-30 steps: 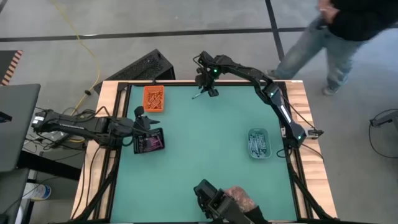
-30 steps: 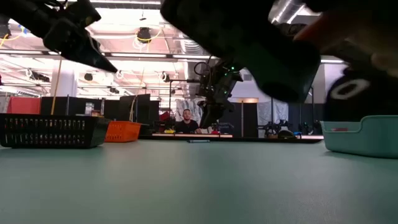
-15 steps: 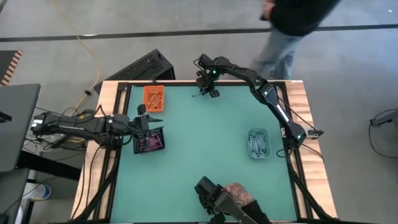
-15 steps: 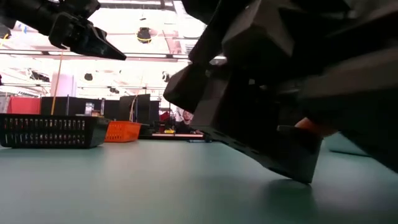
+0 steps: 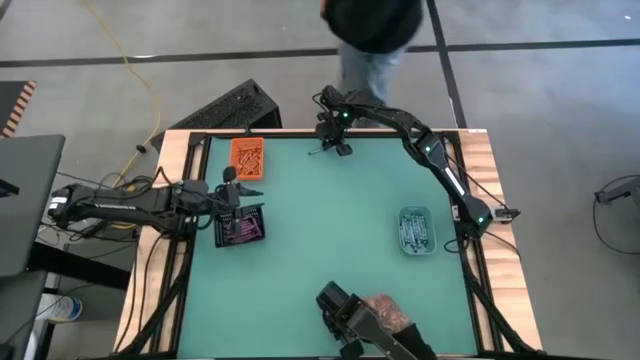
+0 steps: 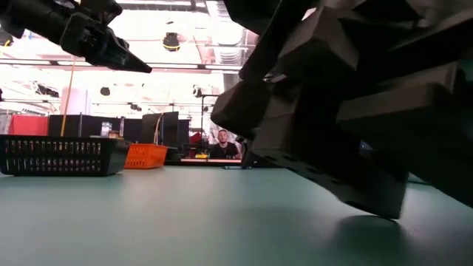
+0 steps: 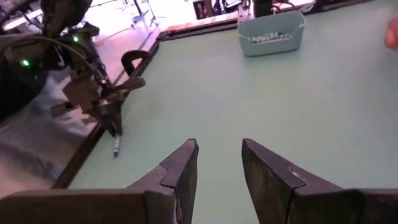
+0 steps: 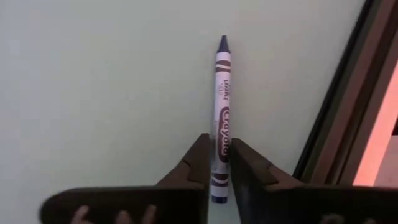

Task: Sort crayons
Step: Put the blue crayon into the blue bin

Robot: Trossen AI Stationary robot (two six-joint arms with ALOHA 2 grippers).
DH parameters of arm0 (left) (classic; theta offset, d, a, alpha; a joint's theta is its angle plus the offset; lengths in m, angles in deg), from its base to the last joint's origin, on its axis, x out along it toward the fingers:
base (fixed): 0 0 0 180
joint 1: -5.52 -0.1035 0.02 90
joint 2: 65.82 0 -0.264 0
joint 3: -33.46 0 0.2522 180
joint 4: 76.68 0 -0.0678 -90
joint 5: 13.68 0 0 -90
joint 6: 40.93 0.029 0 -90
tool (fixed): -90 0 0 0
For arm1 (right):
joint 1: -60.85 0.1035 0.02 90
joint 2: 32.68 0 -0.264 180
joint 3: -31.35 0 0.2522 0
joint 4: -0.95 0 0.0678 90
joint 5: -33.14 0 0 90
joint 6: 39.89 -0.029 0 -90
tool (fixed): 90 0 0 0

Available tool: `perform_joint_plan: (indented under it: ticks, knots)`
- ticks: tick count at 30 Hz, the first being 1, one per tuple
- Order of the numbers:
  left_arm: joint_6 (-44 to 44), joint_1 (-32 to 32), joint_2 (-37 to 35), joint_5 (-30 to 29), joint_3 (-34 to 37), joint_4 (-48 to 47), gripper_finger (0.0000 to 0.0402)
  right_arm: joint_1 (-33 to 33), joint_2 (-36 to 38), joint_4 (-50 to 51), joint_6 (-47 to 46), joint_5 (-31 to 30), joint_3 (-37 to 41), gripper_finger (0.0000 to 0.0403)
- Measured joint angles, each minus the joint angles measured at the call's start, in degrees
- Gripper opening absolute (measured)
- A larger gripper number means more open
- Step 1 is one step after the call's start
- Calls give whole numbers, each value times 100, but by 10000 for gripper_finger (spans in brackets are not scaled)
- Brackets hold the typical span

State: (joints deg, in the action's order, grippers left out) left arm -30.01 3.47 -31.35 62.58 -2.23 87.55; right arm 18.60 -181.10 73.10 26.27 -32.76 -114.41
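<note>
right gripper fingers nearly together around purple crayon lying flat; left gripper fingers apart, empty, above black tray.

A large dark blurred shape close to the lens fills much of the right half of the low view and hides the table's right side; the crayon's lower end shows between and below the right gripper's fingers. From above, the person beyond the table is cut off by the picture's edge; the sticks in the clear tray are too small to tell apart.
</note>
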Motion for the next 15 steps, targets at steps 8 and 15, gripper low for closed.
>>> perform_joint_plan:
  ticks: [8,15]
  knots:
    - [-275,0,2,-17,585,818,116,-36,35,661,-258,5,0,7]
    - [-559,0,5,-22,1049,1756,116,-180,376,1296,-562,256,33,3]
